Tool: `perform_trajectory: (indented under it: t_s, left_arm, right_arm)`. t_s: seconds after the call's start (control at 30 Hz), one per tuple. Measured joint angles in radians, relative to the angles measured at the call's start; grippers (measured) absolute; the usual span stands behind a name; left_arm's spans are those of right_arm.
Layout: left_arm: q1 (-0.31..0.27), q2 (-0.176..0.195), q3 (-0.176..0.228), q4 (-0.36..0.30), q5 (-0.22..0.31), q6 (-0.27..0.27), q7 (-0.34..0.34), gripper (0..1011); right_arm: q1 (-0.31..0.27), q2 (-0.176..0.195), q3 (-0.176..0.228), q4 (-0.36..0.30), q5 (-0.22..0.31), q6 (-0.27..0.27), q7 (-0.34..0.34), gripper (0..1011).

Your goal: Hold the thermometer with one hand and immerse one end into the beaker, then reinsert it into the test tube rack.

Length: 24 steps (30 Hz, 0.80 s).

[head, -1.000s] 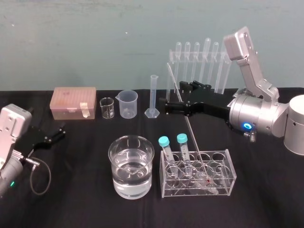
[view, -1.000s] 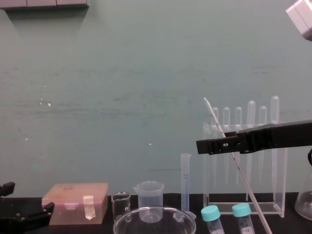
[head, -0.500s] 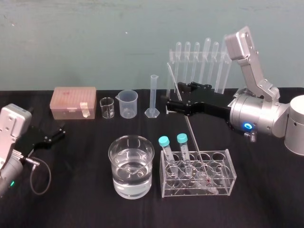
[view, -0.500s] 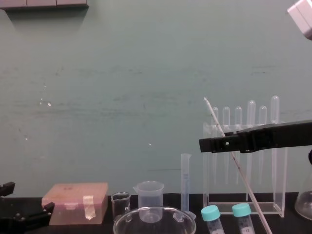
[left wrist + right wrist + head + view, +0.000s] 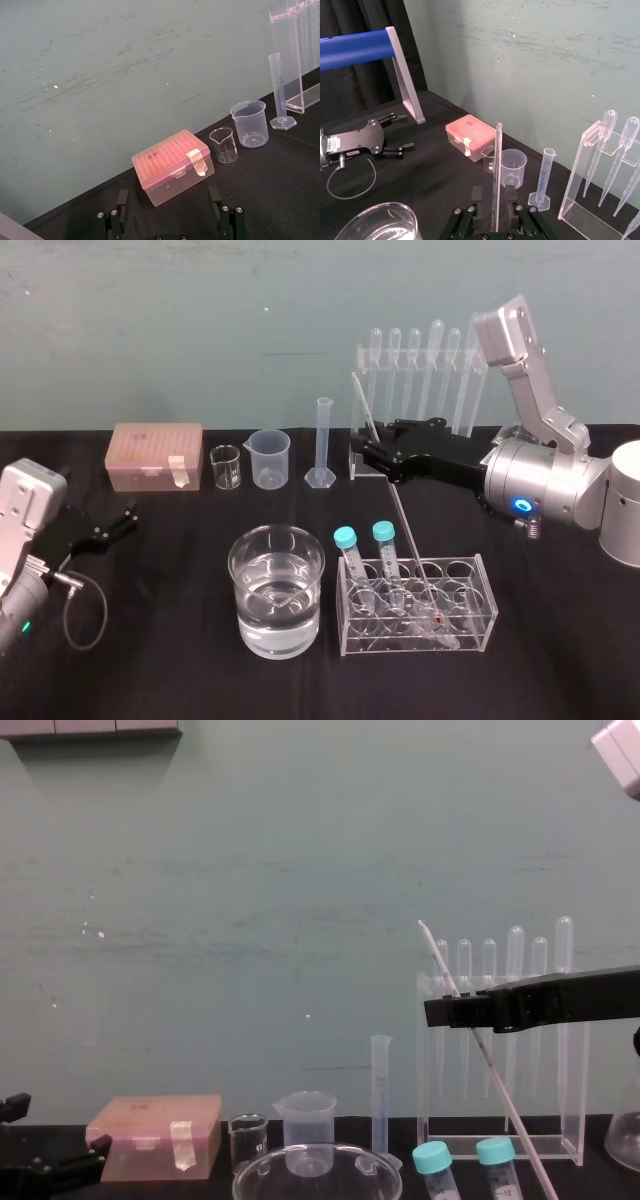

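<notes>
The thermometer point(image 5: 401, 514) leans with its long axis steeply tilted: its lower end sits in the test tube rack point(image 5: 470, 636), just right of the beaker point(image 5: 241, 612), and its top points up, back and left. The right gripper point(image 5: 366, 453) straddles its upper part, fingers point(image 5: 478, 199) apparently slightly clear. The left gripper point(image 5: 117, 523) rests wide apart at the far left.

Right arm's stretched out leftward, right tool point(image 5: 370, 454) with its fingers closing. Left arm's parked low, left tool point(image 5: 128, 518) spread wide.
</notes>
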Motion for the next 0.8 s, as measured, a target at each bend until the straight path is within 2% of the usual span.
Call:
perform_trajectory:
  t_s: [0.3, 0.5, 0.8]
  left_arm:
    - [0.0, 0.0, 0.0, 0.0, 0.0, 0.0, 0.0, 1008]
    - [0.0, 0.0, 0.0, 0.0, 0.0, 0.0, 0.0, 1008]
    - [0.0, 0.0, 0.0, 0.0, 0.0, 0.0, 0.0, 1008]
  right_arm:
    - [-0.001, 0.0, 0.0, 0.0, 0.001, 0.0, 0.0, 59]
    - [-0.006, -0.002, 0.004, -0.001, 0.004, -0.002, 0.001, 56]
    - [-0.053, -0.012, 0.042, -0.022, 0.026, -0.071, -0.013, 56]
